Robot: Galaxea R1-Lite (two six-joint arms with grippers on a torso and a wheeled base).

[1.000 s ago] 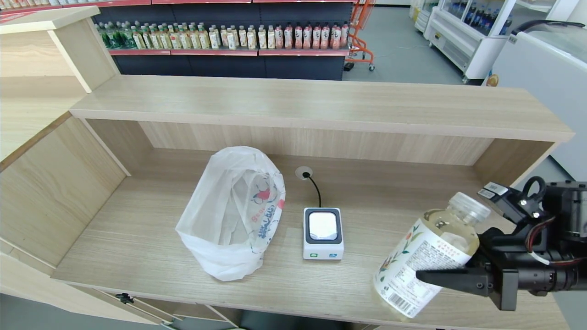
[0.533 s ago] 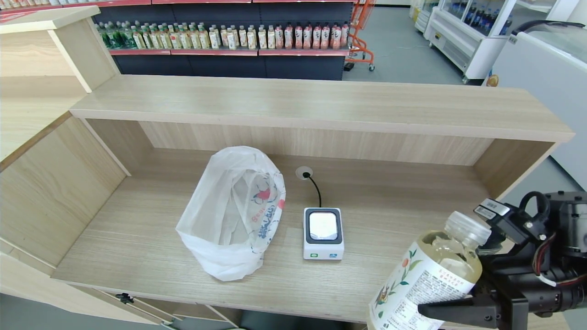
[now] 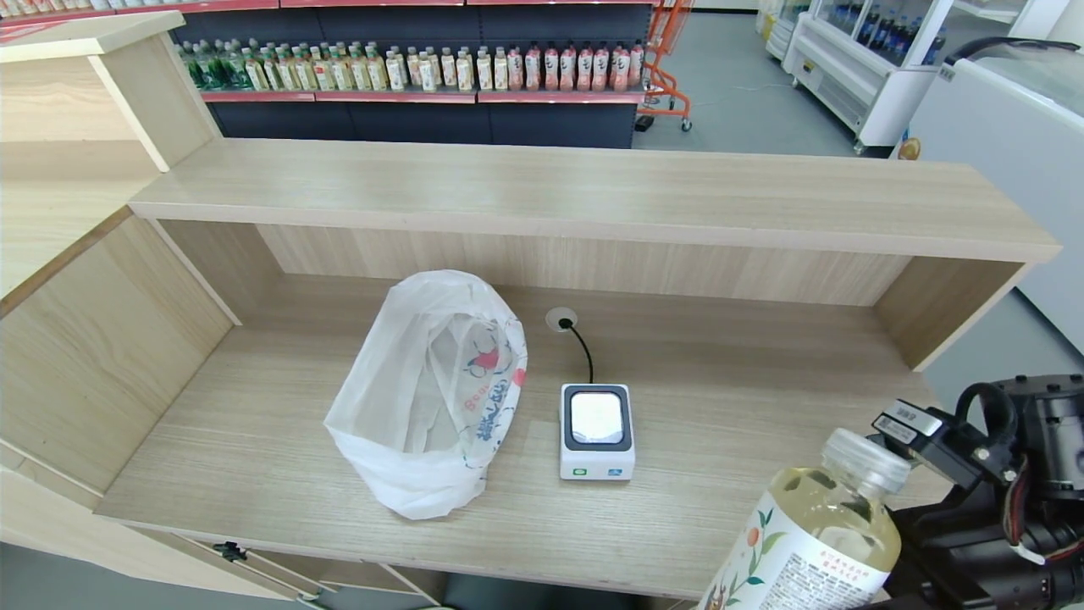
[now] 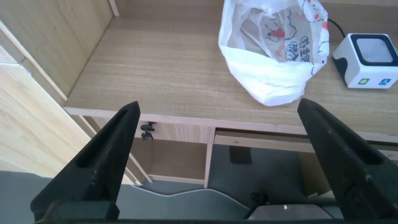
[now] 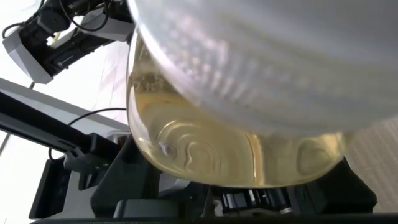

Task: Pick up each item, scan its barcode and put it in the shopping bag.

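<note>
1. The right gripper (image 3: 927, 555) is clamped on a clear bottle (image 3: 813, 542) of pale yellow drink. The bottle is held in the air off the near right corner of the counter (image 3: 720, 373), tilted, with its cap pointing up and away.
2. The left gripper (image 4: 217, 162) is held high above the counter's near edge with its jaws spread wide, holding nothing.
3. The scanner (image 3: 596, 430) sits mid-counter with its window facing up and its cable (image 3: 583, 347) running to a hole behind it. The white bag (image 3: 432, 390) stands just to its left, close but apart, with its mouth open upward.
4. Judged step: carrying the bottle to the scanner. The bottle is well apart from it, so nothing has been scanned or bagged yet.
5. The lower label runs out of the head view, so I cannot place the barcode. Find it before presenting the bottle.
6. To do it well:
   - Sweep left over the counter, high enough to clear the scanner's housing.
   - Roll the wrist so the barcode side faces down at the window, held flat rather than curved away.
   - Hold close above the glass without touching it, and pause.
7. Risks: the smooth, liquid-filled bottle may slip or swing if the wrist turns fast. Keep the grip firm and the turn slow.
8. The bag is limp, so lower the bottle in base first, clear of the rim.
</note>
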